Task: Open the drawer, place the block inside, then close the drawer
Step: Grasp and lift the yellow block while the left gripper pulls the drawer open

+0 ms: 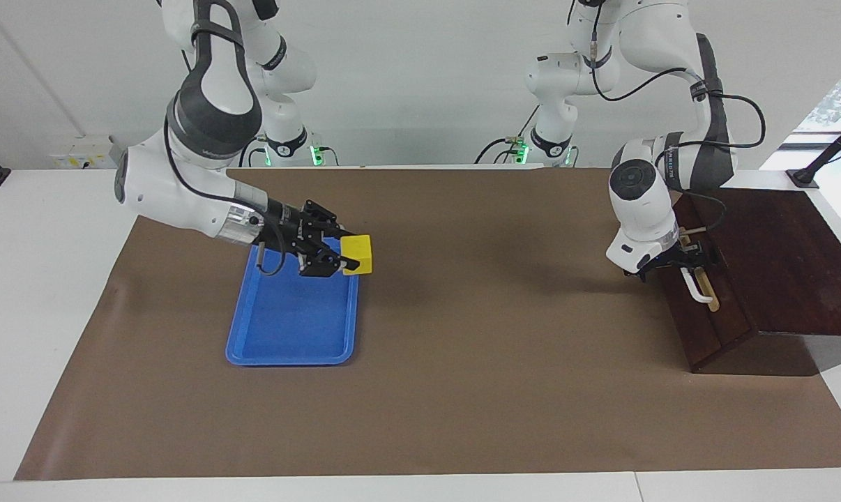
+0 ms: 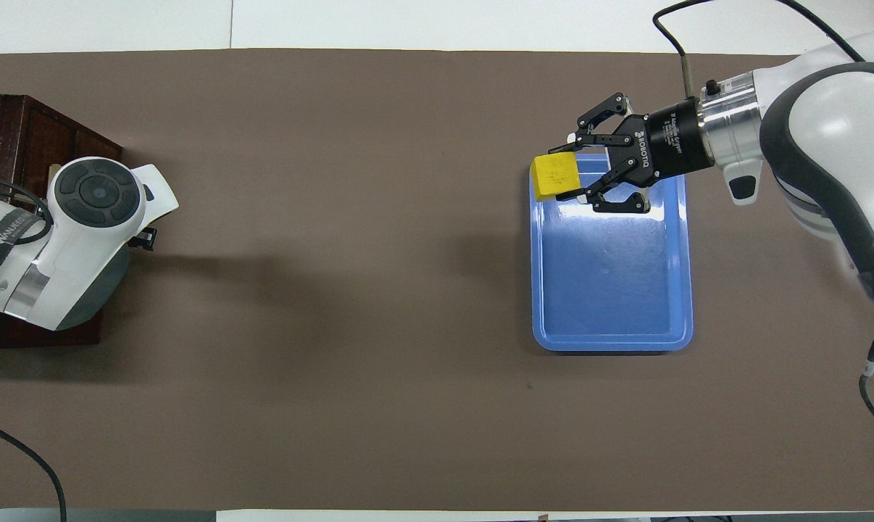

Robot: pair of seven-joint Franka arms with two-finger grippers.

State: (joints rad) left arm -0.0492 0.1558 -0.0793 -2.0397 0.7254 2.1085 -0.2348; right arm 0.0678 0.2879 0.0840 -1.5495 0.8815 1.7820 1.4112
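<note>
Over the tray (image 1: pixel 291 328), above its corner toward the cabinet (image 1: pixel 769 258), the right gripper (image 1: pixel 344 259) pinches the block (image 1: pixel 358 254), slightly tilted. Nothing lies in the tray. At the shut drawer (image 1: pixel 706 307), the left gripper (image 1: pixel 692 259) sits at the handle (image 1: pixel 696 286), jaws spread.

Yellow block (image 1: pixel 357 254) aloft over tray's (image 1: pixel 291 328) edge; dark drawer (image 1: pixel 706 307) shut in cabinet.

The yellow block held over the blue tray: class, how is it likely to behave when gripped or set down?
The block probably stays rigid: its edges look straight in the right gripper. It seems light, since it hangs from the fingertips above the tray without sagging. With flat faces, it should sit still rather than roll.
</note>
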